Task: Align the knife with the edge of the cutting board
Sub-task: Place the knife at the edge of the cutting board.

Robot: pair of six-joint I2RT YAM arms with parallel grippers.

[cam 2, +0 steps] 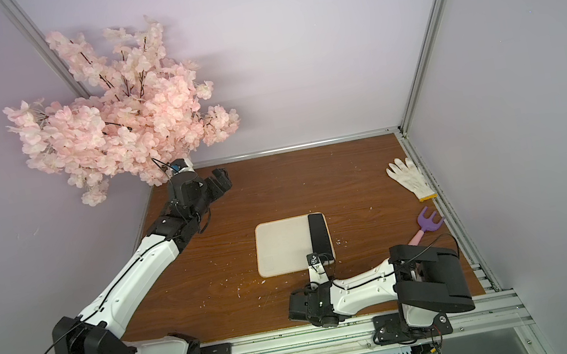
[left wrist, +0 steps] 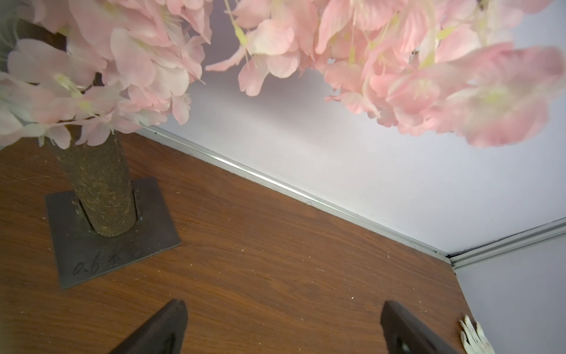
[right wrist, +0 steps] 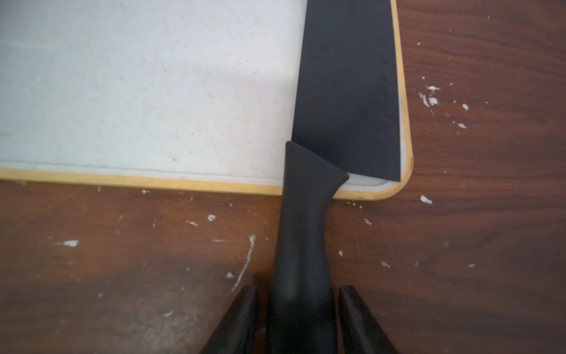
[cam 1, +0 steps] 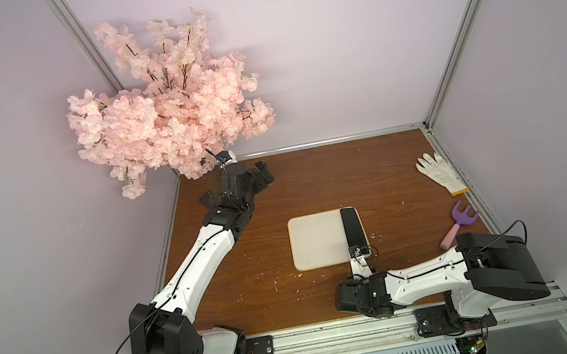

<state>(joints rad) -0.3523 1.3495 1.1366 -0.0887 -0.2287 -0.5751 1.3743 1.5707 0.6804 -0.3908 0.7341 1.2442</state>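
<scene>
Brown table (cam 1: 314, 180), knife (cam 1: 353, 226) along the board (cam 1: 315, 241) rim.
We see right gripper (right wrist: 297, 289) jaws just apart around the handle; left gripper (left wrist: 283, 303) jaws wide apart, far off the board.

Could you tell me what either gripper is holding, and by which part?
Nothing is held: the right gripper straddles the handle of the knife with gaps on both sides; the left gripper is open and empty.

Table (cam 1: 314, 180) bare between board (cam 1: 317, 241) and tree (cam 1: 166, 104), also beyond board. Right edge crowded: glove (cam 1: 438, 172), rake (cam 1: 462, 214). Tree branches overhang far left corner.
</scene>
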